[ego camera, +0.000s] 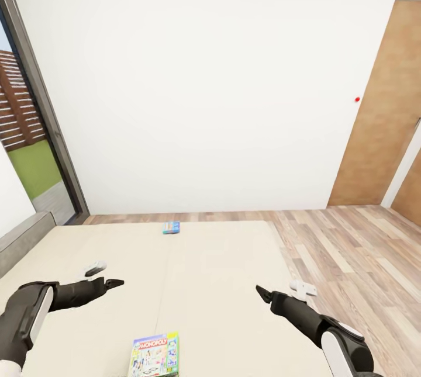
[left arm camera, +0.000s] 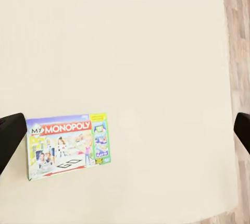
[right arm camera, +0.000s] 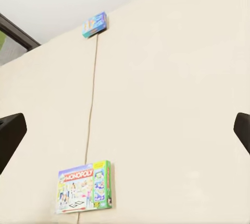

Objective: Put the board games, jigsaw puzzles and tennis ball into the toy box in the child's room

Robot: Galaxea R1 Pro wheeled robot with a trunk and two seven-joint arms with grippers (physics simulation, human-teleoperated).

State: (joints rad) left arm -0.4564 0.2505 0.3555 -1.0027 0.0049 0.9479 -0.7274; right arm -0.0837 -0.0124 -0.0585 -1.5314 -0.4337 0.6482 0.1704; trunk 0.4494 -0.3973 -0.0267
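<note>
**Both arms over the bed, Monopoly sitting right between them**

So here's where we are: our left end effector [ego camera: 107, 276] and right end effector [ego camera: 279, 292] both hang over the bed [ego camera: 222, 283], fingers spread wide, nothing held. The Monopoly box [ego camera: 154, 355] lies flat on the cover between the two, back toward our trunk, a touch nearer the left one by our guess. Its long axis looks to run roughly across our front. Much further out, past both end effectors near the bed's far edge, sits the small blue game box [ego camera: 171, 227]. We'd go for Monopoly first, left arm.
</note>
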